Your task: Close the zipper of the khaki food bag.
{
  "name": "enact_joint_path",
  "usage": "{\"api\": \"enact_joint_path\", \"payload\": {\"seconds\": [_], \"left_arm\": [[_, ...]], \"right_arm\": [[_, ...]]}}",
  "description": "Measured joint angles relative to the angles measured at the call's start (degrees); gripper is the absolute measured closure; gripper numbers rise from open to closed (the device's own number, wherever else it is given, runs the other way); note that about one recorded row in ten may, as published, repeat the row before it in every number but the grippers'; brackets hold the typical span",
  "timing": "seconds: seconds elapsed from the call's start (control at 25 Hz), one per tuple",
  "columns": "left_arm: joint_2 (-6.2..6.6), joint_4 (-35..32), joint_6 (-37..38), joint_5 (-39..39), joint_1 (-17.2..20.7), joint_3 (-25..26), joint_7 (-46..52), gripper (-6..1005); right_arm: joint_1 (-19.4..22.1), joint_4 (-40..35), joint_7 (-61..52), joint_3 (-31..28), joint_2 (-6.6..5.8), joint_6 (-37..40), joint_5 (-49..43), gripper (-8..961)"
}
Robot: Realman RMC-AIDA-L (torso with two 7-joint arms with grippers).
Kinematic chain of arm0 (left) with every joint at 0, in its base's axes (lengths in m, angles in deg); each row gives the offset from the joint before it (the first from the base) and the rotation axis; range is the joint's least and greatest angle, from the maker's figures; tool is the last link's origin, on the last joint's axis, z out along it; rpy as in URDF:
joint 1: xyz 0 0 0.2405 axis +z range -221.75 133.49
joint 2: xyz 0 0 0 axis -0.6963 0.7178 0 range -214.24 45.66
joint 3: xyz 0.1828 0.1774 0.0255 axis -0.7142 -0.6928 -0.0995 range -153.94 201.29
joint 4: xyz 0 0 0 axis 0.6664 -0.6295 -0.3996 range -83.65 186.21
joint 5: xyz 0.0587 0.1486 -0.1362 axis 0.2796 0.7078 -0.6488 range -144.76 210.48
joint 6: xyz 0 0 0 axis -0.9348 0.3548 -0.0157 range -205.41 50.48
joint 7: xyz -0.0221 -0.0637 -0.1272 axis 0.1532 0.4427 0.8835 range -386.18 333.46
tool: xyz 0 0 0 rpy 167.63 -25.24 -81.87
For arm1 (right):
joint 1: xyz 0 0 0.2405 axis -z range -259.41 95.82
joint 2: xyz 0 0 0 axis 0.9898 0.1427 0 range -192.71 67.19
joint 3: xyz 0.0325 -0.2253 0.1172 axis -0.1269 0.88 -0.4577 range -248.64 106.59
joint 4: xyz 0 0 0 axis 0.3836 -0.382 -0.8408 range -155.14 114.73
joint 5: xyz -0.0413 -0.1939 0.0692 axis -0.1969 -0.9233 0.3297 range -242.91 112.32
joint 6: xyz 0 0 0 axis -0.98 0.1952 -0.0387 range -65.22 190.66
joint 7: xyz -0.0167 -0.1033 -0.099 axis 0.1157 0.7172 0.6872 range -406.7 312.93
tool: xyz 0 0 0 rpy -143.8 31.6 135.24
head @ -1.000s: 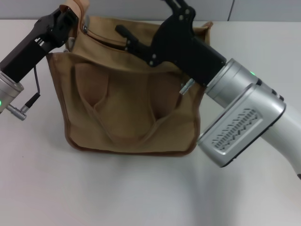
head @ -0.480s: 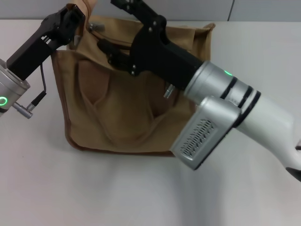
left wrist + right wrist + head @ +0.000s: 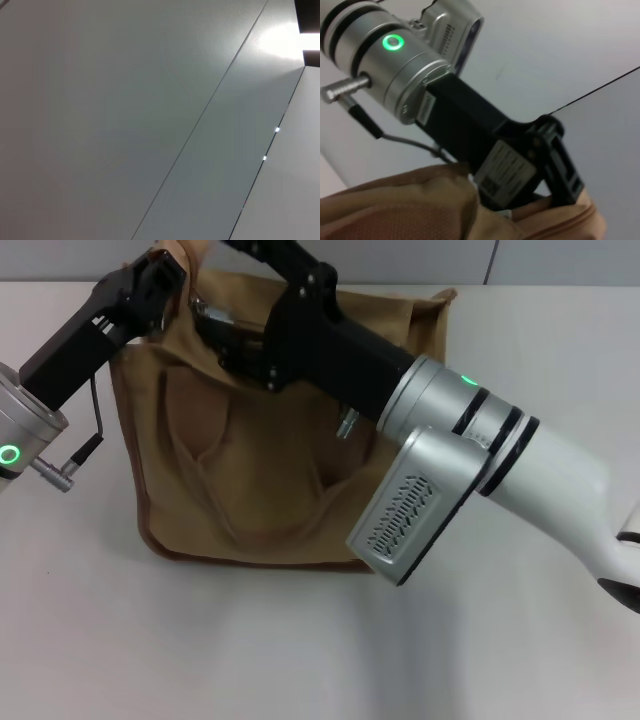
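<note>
The khaki food bag [image 3: 270,480] stands on the table, its front pockets and a loop handle facing me. My left gripper [image 3: 165,275] is shut on the bag's top left corner, pinching the fabric; the right wrist view shows the left gripper [image 3: 555,192] from close up, clamped on the bag's fabric [image 3: 410,205]. My right gripper [image 3: 212,282] reaches across the bag's top toward that corner, its fingers [image 3: 215,328] spread open. The zipper's silver slider [image 3: 197,308] glints just beside the lower finger. The right arm hides most of the zipper.
The white table [image 3: 200,640] extends around the bag on all sides. The right arm's bulky grey forearm [image 3: 470,480] hangs over the bag's right half. The left wrist view shows only pale wall panels [image 3: 150,100].
My right gripper has moved a little left along the bag's top, from around its middle toward the left corner. The left gripper has stayed clamped on the corner, lifting it slightly.
</note>
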Motion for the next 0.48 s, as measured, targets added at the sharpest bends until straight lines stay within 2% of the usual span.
{"api": "enact_joint_path", "payload": {"seconds": [0.32, 0.48], "left_arm": [[0.00, 0.0, 0.2, 0.0, 0.0, 0.2, -0.1, 981], [0.00, 0.0, 0.2, 0.0, 0.1, 0.2, -0.1, 981]], "right_arm": [[-0.2, 0.4, -0.1, -0.3, 0.00, -1.3, 2.1, 122], [-0.4, 0.4, 0.0, -0.2, 0.00, -2.7, 2.3, 166]]}}
